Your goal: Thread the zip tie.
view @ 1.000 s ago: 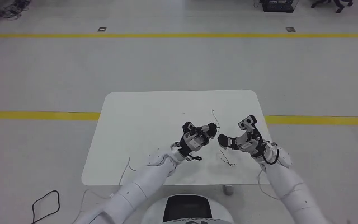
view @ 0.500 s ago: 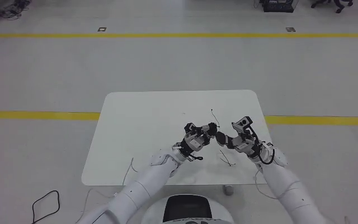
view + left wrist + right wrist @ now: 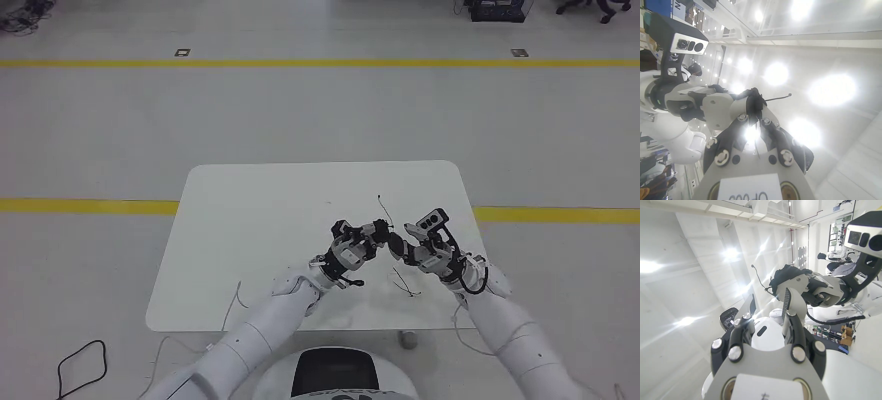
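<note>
Left gripper (image 3: pixel 374 234) sits tip to tip with right gripper (image 3: pixel 398 246) from above. Left wrist view: it clamps the zip tie (image 3: pixel 777 98), head projecting beyond; likely light and springy. Right wrist view: right gripper released, strap just ahead; best gripped near the head.

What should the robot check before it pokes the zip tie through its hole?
1. The left gripper is shut on the zip tie: ok.
2. The right gripper has its fingers open, ready to grab: ok.
3. Both grippers are close together over the table: ok.
4. The tie's head end sticks out free: ok.
5. The tail is lined up with the head's hole: cannot tell.
</note>
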`<action>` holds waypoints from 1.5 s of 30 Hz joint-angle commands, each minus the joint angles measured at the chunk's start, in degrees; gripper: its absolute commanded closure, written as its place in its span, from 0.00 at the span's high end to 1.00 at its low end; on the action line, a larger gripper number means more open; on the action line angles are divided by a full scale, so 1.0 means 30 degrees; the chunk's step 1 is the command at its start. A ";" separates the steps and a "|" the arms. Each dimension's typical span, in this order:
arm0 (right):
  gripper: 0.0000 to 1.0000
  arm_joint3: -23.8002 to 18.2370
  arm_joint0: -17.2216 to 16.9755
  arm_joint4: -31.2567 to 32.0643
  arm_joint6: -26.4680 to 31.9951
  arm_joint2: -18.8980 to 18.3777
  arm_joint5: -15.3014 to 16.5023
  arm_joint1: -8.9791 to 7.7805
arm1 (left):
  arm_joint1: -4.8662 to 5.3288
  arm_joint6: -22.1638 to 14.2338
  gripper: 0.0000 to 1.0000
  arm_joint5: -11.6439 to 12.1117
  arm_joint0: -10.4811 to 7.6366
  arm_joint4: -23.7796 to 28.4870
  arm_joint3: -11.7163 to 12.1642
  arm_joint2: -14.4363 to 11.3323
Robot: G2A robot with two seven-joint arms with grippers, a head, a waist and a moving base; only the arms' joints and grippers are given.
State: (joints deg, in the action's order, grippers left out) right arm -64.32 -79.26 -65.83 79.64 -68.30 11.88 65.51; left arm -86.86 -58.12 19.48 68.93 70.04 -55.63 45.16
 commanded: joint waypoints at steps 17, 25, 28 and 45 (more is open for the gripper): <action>0.16 0.0048 0.0079 -0.0441 0.0000 0.0365 0.0746 -0.0105 | -0.0185 -0.0204 0.00 -0.0119 -0.0063 -0.0135 0.0367 0.0053; 0.13 0.0029 0.0060 -0.0580 0.0000 0.0389 0.0921 -0.0149 | -0.0236 -0.0207 0.00 -0.0214 -0.0062 -0.0282 0.0449 0.0091; 0.13 0.0088 0.0077 -0.0551 0.0000 0.0403 0.0903 -0.0169 | -0.0252 -0.0191 0.00 -0.0262 -0.0067 -0.0340 0.0472 0.0107; 0.00 0.0461 0.0243 -0.0386 0.0000 0.0475 0.0980 -0.0193 | -0.0330 -0.0222 0.00 -0.0282 -0.0002 -0.0448 0.0480 0.0266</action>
State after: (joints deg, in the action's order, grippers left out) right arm -62.99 -78.55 -67.04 79.64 -66.87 14.80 64.93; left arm -87.84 -58.77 18.63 68.92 68.68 -54.21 45.93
